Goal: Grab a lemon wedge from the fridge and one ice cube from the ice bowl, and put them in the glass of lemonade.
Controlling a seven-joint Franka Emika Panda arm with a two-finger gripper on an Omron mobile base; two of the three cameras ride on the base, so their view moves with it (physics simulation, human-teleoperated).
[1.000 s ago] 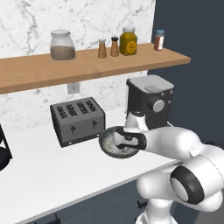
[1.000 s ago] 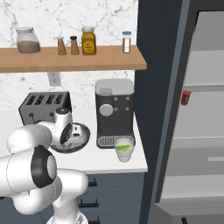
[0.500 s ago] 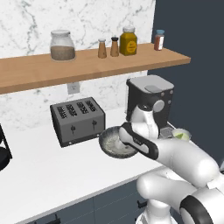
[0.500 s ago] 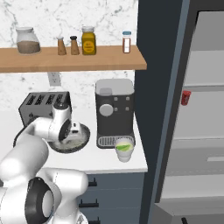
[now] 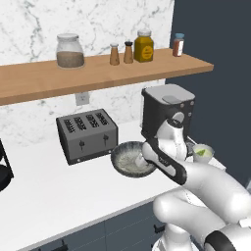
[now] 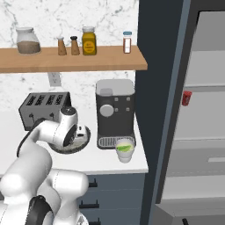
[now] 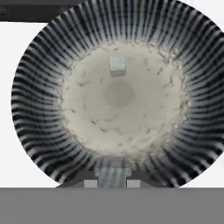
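Over the ice bowl (image 7: 39, 131), the gripper (image 7: 113, 178) pinches a pale ice cube, ready for the lemonade glass (image 5: 202, 153) nearby, where a lemon wedge (image 6: 125, 147) already sits; another cube (image 7: 117, 65) remains.

Since a second ago the arm's wrist swings from low over the ice bowl (image 5: 128, 158) on its right side to higher above its right rim, uncovering the glass of lemonade (image 5: 202, 153) in the left base view.
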